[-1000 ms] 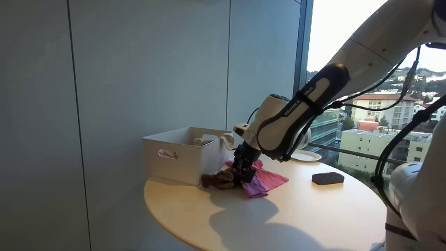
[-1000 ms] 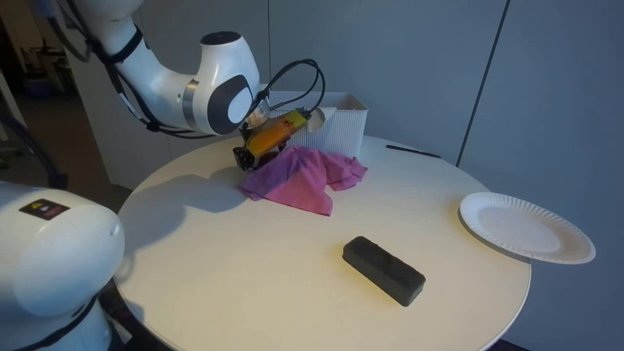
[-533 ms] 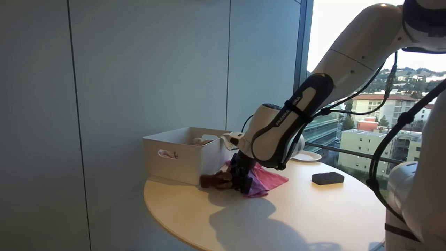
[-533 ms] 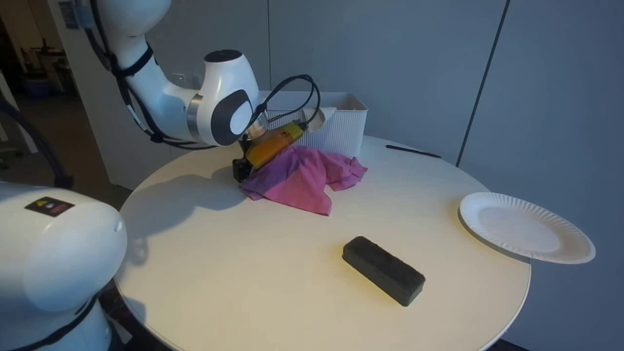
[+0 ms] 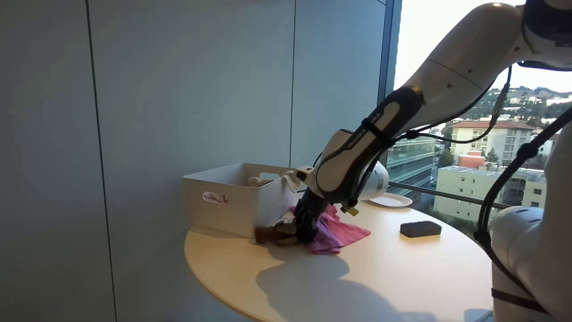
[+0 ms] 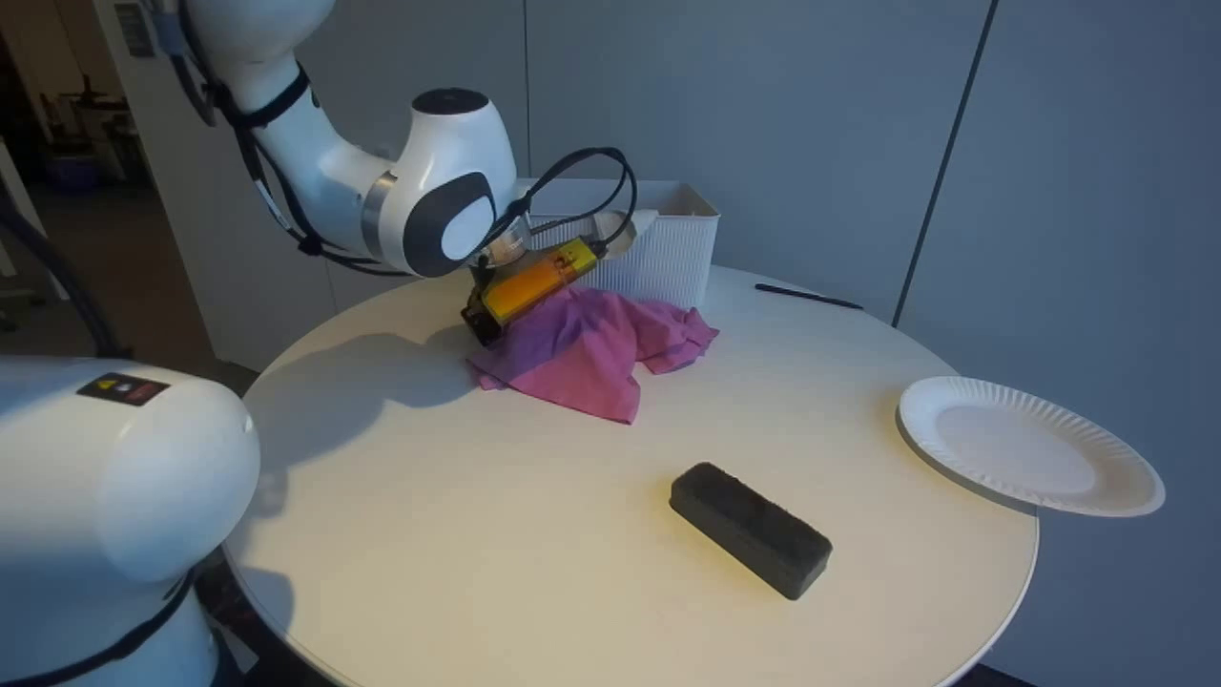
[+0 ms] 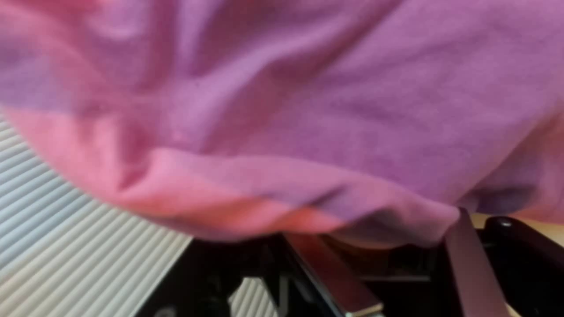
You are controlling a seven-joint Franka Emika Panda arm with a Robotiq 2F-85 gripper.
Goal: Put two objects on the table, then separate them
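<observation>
A brown soft-looking toy (image 5: pixel 268 234) lies on the table (image 5: pixel 232 268) beside the white bin's near corner. Against it rests a crumpled pink and purple cloth (image 5: pixel 337 232), also spread out in the wrist view (image 7: pixel 308 88) and in an exterior view (image 6: pixel 596 358). My gripper (image 5: pixel 306 239) is low over the place where toy and cloth meet. In the wrist view its fingers (image 7: pixel 330 273) stand apart, with a fold of cloth and something dark brown between them. The cloth hides the fingertips, so whether they grip anything cannot be told.
The white bin (image 5: pixel 223 219) stands close behind the gripper, a pale item (image 5: pixel 292 181) draped over its rim. A black block (image 6: pixel 754 530), a white paper plate (image 6: pixel 1030 448) overhanging the table edge, and a dark pen (image 6: pixel 809 297) also lie on the table.
My gripper has come down and towards the toy, its jaws have drawn closer together and the wrist has tilted. The toy and the cloth's front corner have shifted slightly.
</observation>
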